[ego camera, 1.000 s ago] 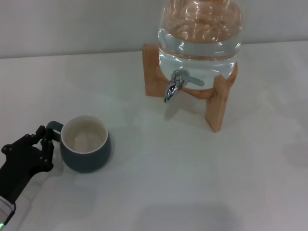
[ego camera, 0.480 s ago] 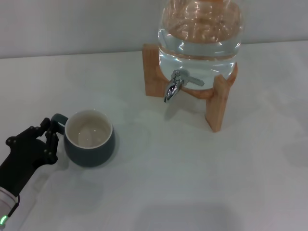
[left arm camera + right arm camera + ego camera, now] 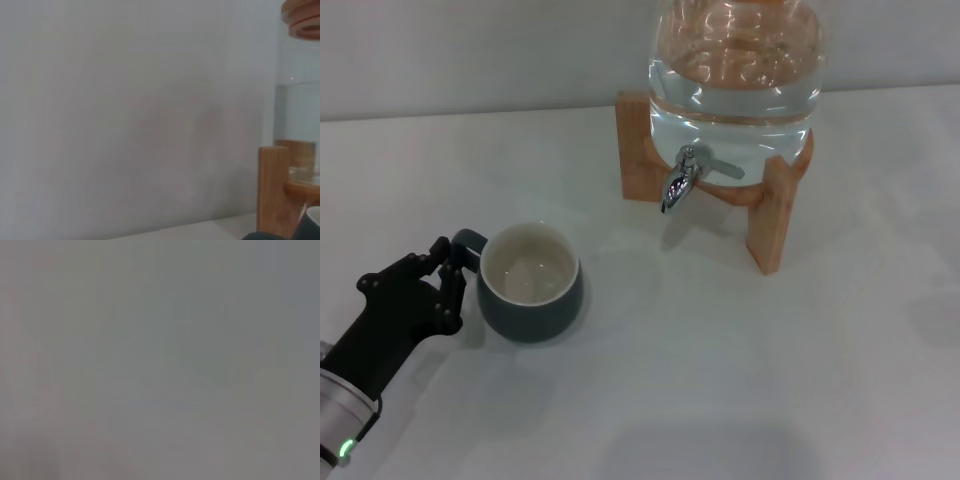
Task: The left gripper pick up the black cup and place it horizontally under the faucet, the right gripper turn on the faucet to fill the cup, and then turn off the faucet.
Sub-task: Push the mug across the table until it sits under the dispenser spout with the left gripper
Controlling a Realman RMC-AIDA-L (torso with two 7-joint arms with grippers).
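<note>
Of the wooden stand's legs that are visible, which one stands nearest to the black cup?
The left front leg, behind the faucet, is nearest to the black cup. The other visible leg stands farther right, beyond the spout.

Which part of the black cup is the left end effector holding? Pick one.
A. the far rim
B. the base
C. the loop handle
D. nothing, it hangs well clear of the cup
C: in the head view the left end effector is closed on the small loop handle at the black cup's left side.
</note>
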